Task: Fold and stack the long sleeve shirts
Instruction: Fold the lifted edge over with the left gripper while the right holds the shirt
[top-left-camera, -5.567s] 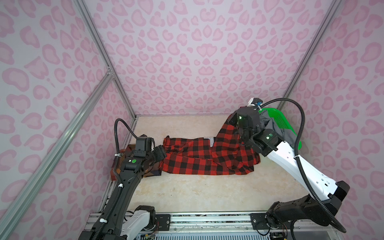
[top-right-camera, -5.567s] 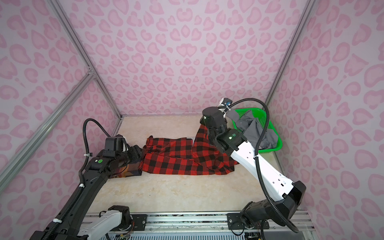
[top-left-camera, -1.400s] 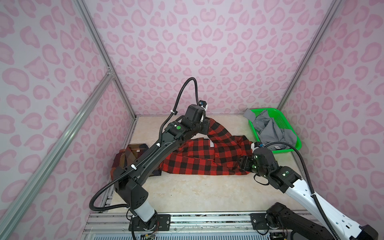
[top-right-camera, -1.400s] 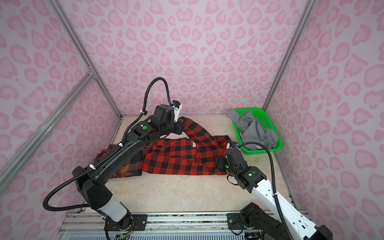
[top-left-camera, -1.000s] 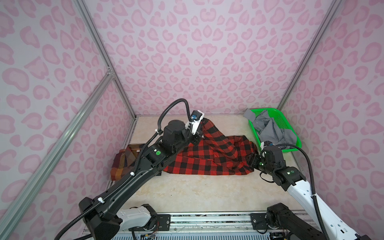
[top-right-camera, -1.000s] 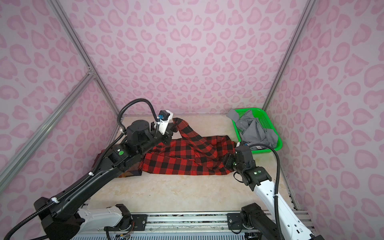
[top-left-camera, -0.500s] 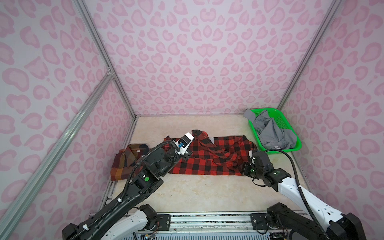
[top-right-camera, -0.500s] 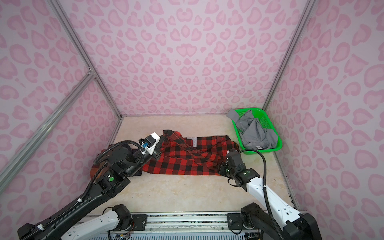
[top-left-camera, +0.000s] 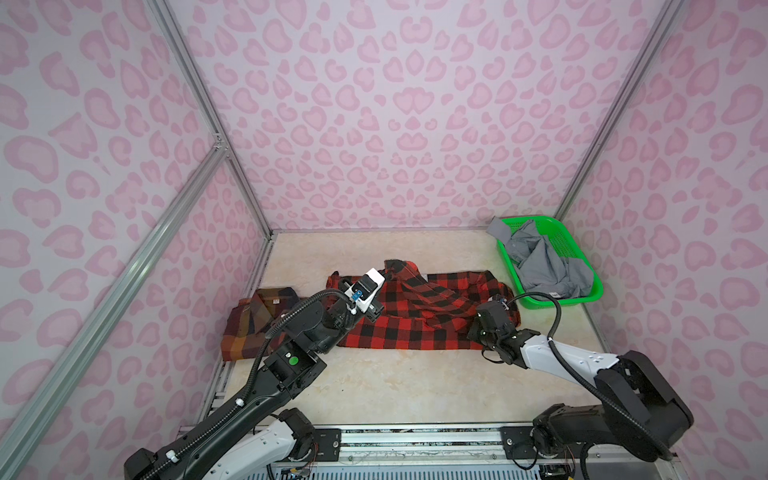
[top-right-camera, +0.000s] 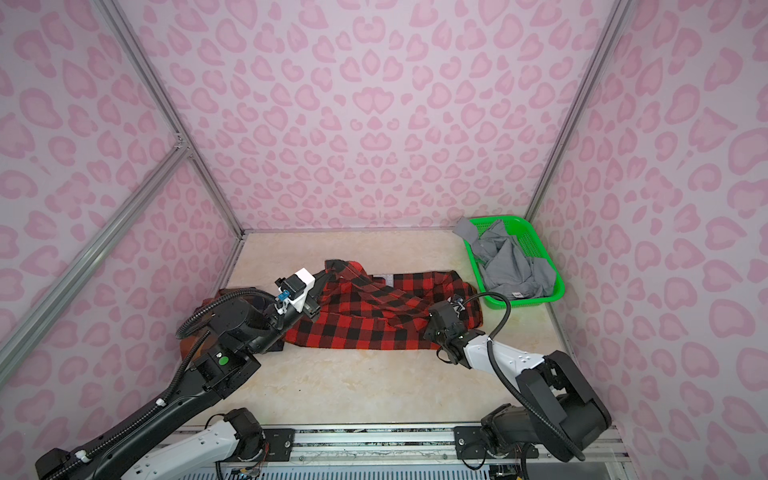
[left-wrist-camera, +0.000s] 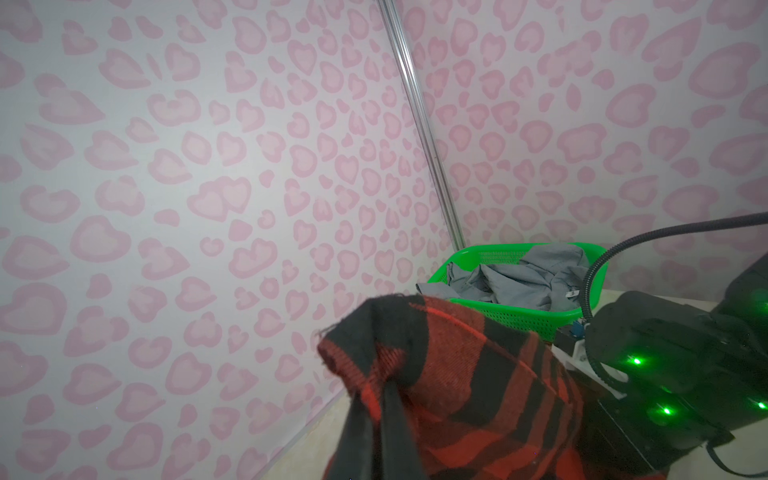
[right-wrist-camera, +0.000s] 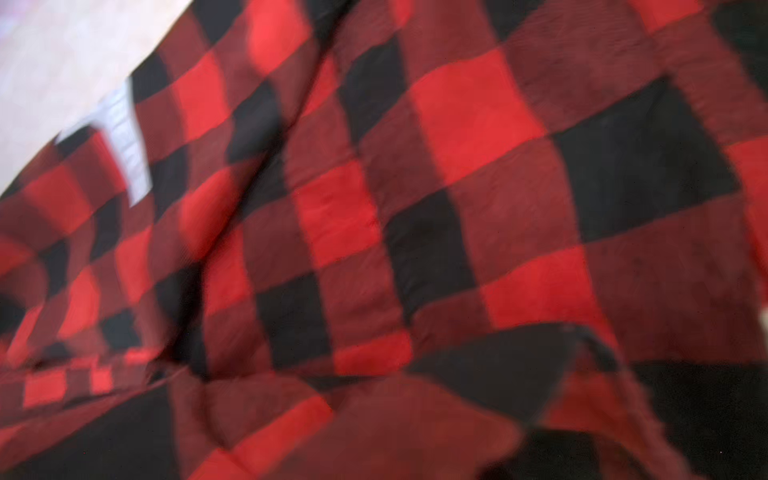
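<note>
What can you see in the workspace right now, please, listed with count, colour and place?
flannel shirt: one, red-and-black check, rumpled, mid-table.
plaid shirt: one, brown, orange and navy, folded at the table's left edge.
grey shirt: one, plain grey, crumpled in the basket.
basket: one, green, far right corner of the table.
table: one, beige marbled.
walls: three, pink heart print, around the table.
left claw: one, black, shut on a raised fold at the flannel shirt's left side.
right claw: one, black, at the flannel shirt's right end; part open, not gripping.
</note>
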